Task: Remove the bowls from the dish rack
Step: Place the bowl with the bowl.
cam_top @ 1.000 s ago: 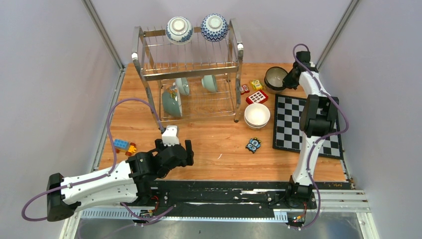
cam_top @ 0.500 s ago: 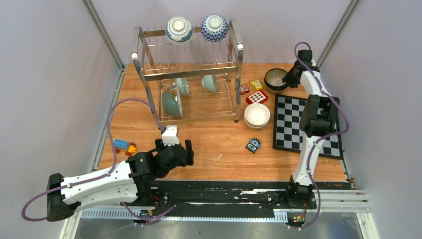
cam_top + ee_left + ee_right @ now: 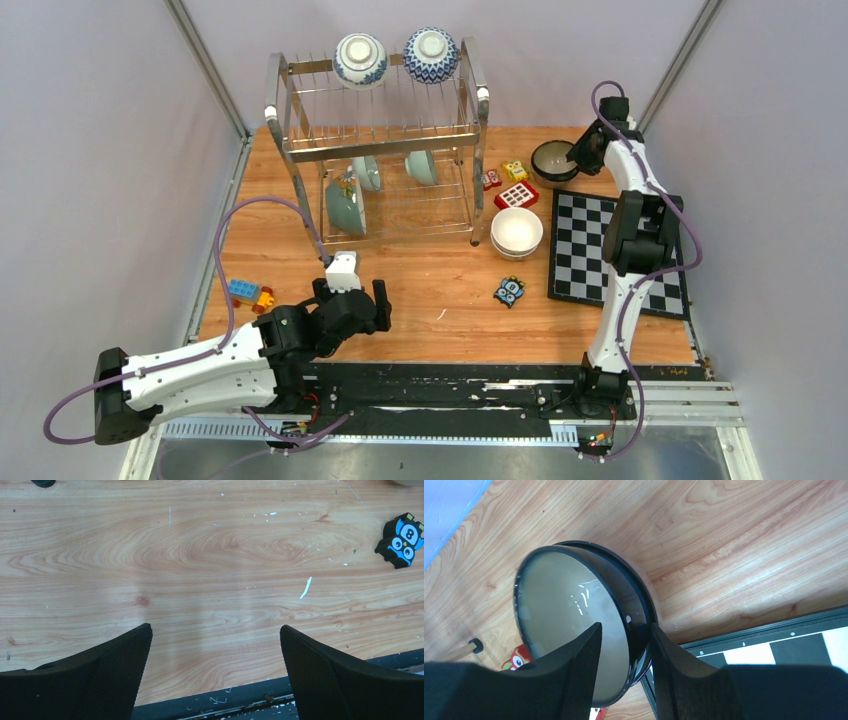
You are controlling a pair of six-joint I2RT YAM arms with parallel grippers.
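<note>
Nearby, toy blocks (image 3: 516, 195) and a chessboard (image 3: 585, 245) crowd the dark bowl (image 3: 551, 160).

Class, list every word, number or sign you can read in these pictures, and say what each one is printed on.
"8": on the blue owl-shaped toy block, seen in the left wrist view.
Yellow toy block: printed face too small to read.
Red toy block: a grid of white squares, no readable characters.
Nothing else readable shows.
</note>
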